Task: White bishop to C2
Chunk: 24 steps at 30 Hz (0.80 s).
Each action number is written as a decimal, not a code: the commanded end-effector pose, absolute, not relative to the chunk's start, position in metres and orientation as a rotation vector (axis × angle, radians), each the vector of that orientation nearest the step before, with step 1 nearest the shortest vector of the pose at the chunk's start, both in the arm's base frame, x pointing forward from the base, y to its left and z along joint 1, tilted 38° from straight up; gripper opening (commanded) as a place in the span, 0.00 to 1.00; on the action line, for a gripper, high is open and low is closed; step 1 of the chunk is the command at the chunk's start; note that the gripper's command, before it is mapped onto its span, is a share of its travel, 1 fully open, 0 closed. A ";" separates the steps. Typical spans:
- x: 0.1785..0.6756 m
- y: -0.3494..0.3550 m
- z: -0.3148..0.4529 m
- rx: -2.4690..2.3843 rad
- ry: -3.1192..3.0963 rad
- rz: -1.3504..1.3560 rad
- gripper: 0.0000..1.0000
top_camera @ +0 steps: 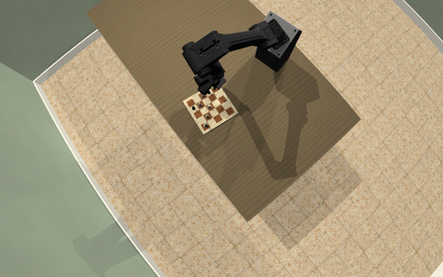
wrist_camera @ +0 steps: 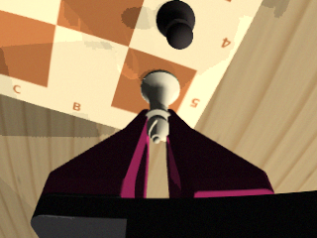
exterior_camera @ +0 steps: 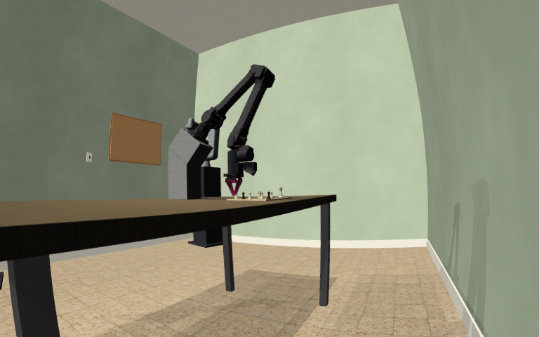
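- In the wrist view, the hand (wrist_camera: 158, 134) is seen nearly closed, its magenta fingers pressed against both sides of the bishop's head; the white bishop (wrist_camera: 158, 95) is grasped.
- The bishop is seen upright with its base on the dark corner square by the edge digit 5, in the column just beyond the letter B; that column's own letter is hidden by the hand.
- A black pawn (wrist_camera: 176, 23) is found one square farther, on the light square beside the digit 4, apart from the bishop.
- The board (top_camera: 210, 107) is laid on the counter (top_camera: 293, 107), with other small pieces spread across it.
- The arm's base (top_camera: 295, 36) is set at the counter's far edge, well apart from the board.
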<state>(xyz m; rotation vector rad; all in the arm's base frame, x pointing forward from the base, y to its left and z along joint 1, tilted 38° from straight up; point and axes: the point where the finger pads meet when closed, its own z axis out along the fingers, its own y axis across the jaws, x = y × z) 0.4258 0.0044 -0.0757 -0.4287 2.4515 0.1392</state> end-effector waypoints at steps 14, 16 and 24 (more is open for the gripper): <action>0.434 0.007 -0.071 -0.425 2.432 0.137 0.00; 0.434 0.007 -0.071 -0.425 2.432 0.137 0.00; 0.428 0.002 -0.064 -0.421 2.436 0.133 0.00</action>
